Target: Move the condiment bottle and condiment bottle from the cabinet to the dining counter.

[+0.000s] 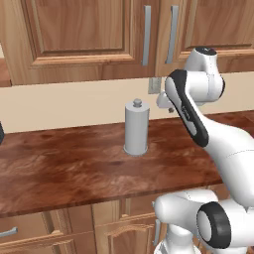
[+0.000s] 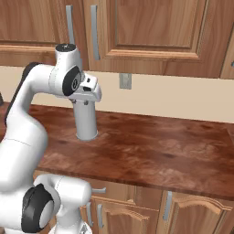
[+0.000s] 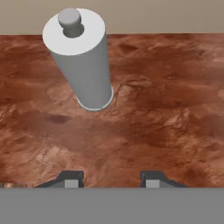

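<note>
Cabinet [image 1: 79, 34] runs along the top of both base views: light-brown framed panel doors, all shut, with long vertical silver bar handles [image 1: 147, 34] where the doors meet. Its inside is hidden behind the doors, so I cannot tell where the condiment bottles are.

Below the cabinet, a cream wall strip carries a small grey outlet plate [image 2: 125, 81]. Under that lies the reddish-brown wood-grain table [image 1: 64, 168], with low drawer fronts [image 2: 132, 210] beneath its front edge.

Grey cylinder holder [image 1: 136, 128] stands upright on the table toward the wall, a small knob on its flat lid. In the hand view it sits upper left, leaning away in perspective, its base resting on the wood grain.

Gripper [image 3: 112, 179]: two dark fingertips [image 3: 72, 179] show at the bottom of the hand view, set apart with bare table between them, nothing held. The jaws stand released, parted partway, above the table and on the near side of the cylinder, well apart from it in that view.

White arm [image 1: 198, 114] rises from the base, elbow bent, wrist level with the cylinder's top. In the right base view the hand [image 2: 87, 93] overlaps the upper part of the cylinder; contact cannot be told from there.
</note>
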